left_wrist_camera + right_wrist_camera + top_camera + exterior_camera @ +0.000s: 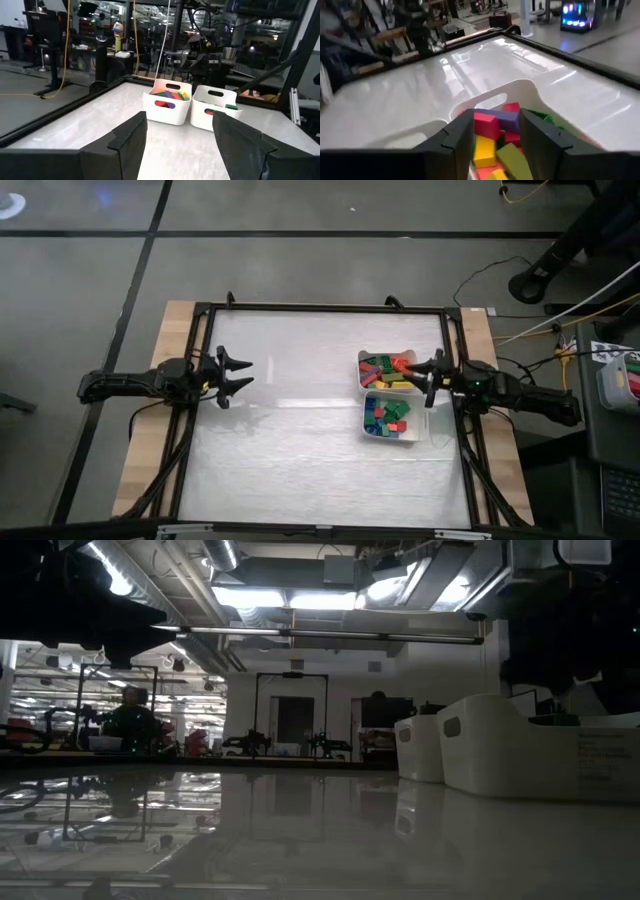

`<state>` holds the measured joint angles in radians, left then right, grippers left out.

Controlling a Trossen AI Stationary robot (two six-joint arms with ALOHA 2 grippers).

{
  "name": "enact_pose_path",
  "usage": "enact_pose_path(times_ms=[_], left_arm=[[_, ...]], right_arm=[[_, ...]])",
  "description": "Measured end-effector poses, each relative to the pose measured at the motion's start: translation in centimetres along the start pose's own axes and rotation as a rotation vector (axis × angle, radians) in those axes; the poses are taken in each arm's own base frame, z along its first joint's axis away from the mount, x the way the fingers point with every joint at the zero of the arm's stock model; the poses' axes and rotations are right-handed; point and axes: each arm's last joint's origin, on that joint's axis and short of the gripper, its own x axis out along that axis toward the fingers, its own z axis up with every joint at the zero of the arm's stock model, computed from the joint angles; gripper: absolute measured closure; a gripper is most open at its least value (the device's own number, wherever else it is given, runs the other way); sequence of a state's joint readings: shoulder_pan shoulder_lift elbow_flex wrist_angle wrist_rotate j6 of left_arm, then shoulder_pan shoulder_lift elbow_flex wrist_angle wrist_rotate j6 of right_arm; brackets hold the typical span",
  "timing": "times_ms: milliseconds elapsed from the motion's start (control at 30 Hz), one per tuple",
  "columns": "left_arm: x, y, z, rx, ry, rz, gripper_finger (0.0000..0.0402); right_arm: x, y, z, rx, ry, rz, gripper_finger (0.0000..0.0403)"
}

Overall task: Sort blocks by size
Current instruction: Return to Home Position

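Several coloured blocks lie in two white trays at the table's right. The far tray (361, 373) holds longer blocks (385, 368). The near tray (421, 436) holds short blocks (388, 418). My right gripper (424, 376) hangs open over the far tray's right end. In the right wrist view its fingers (497, 135) stand on either side of a red block (485, 124) and a purple block (507, 119) on the heap below. I see no hold on them. My left gripper (246, 374) is open and empty above the table's left middle.
Both trays also show in the left wrist view, the far one (165, 111) heaped with blocks and the near one (215, 114) beside it. A dark frame (320, 308) runs round the white table top. Bare table lies between my left gripper and the trays.
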<state>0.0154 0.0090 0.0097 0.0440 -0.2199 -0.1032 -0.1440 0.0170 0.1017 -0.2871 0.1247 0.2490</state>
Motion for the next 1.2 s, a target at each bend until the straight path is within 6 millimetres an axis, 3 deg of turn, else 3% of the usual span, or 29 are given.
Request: enact_pose_path(times_ms=[133, 1200], left_arm=[[0.0, 0.0, 0.0, 0.001, 0.0, 0.0, 0.0189], [0.0, 0.0, -0.01, -0.001, 0.001, 0.0, 0.0189]], right_arm=[[0.01, -0.02, -0.02, -0.145, 0.0, -0.004, 0.0249], [0.04, -0.01, -0.1, -0.15, 0.004, 0.003, 0.0249]])
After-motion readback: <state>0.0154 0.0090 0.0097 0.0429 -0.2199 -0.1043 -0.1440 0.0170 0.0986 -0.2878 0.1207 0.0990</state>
